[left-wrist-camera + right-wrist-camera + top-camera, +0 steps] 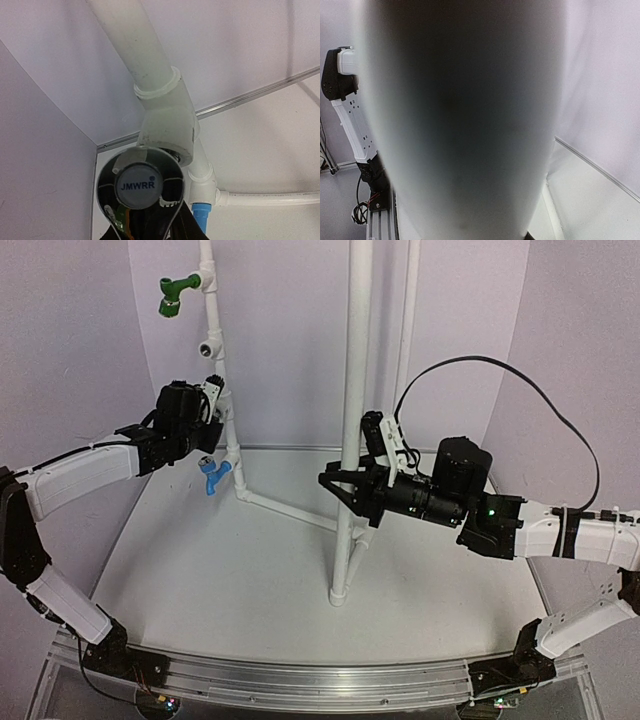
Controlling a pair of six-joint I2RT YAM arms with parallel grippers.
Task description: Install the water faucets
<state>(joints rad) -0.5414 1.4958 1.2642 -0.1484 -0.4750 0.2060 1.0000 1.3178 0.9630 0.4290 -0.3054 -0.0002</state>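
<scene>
A shiny silver water faucet (139, 186) with a round "JMWRR" cap fills the lower left wrist view. Its end sits at the mouth of a white tee fitting (167, 131) on the thin pipe stand. My left gripper (205, 412) is shut on this faucet, with the dark fingers showing just below it. A blue faucet (214, 476) hangs from the lower fitting, seen also as the blue faucet (201, 215) in the left wrist view. A green one (176, 296) sits at the top. My right gripper (352, 496) is closed around the thick upright white pipe (460, 120).
The thin pipe stand (212, 340) rises at the back left, and a slanted pipe (290, 510) runs along the table toward the upright pipe's foot (340, 592). A free tee fitting (210, 346) sits under the green faucet. White walls close in on three sides.
</scene>
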